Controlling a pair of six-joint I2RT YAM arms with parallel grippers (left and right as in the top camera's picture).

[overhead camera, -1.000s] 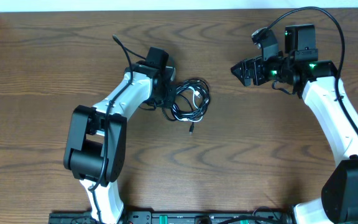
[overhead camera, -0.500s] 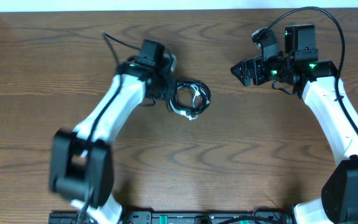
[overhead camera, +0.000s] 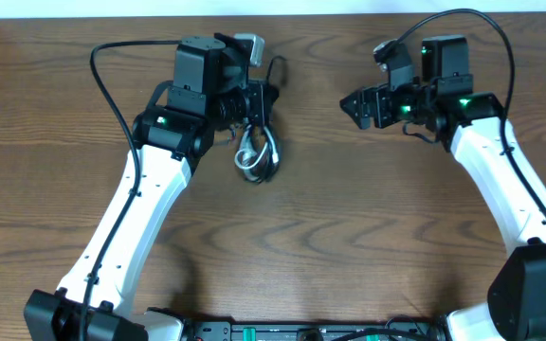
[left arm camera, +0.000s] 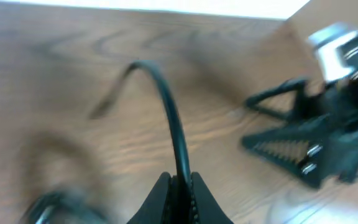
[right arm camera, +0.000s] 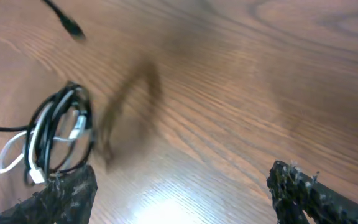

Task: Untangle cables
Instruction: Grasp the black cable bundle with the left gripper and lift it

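Observation:
A bundle of black and white cables (overhead camera: 258, 153) hangs from my left gripper (overhead camera: 257, 102) above the table, its loops dangling below the fingers. In the left wrist view the fingers (left arm camera: 179, 188) are shut on a black cable (left arm camera: 169, 124) that arcs up and away. My right gripper (overhead camera: 358, 104) is open and empty, held to the right of the bundle and apart from it. The right wrist view shows the bundle (right arm camera: 55, 134) at the left, beside one wide-open finger (right arm camera: 64, 196), and a loose plug end (right arm camera: 73, 28) near the top.
The brown wooden table (overhead camera: 349, 237) lies under both arms. A thick black wire (overhead camera: 112, 85) loops off my left arm and another (overhead camera: 486, 24) off my right arm. The table's far edge runs along the top of the overhead view.
My left gripper has lifted the cable bundle off the table and swung it up and back. The flat coil has drawn into a hanging loop. The right arm shifted slightly left.

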